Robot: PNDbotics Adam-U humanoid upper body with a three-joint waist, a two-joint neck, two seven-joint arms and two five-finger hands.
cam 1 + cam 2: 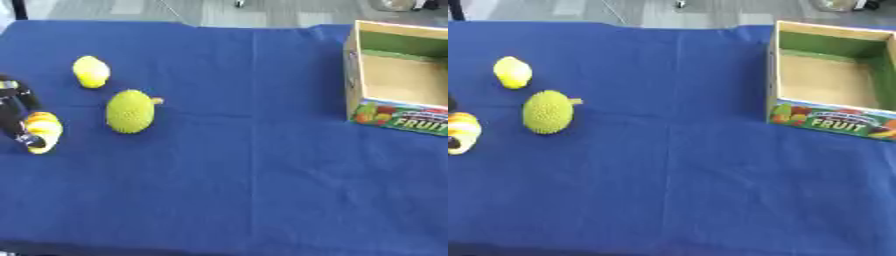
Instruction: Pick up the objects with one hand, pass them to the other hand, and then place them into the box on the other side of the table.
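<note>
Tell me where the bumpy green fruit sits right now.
The bumpy green fruit lies on the blue cloth at the table's left side, just below the yellow lemon and right of the left hand, far from the fruit box.

Tabletop (pixel 245 175) covered w/ plain deep-blue cloth. Box (pixel 830 80): tan cardboard inside, green band along inner walls, front panel printed w/ red/green fruit pics & yellow "FRUIT" lettering. Well left of box: yellow-green bumpy fruit (pixel 130 111), bright yellow lemon (pixel 91 71), & yellow-orange/white striped piece (pixel 44 131) by black left hand (pixel 19 117).
</note>
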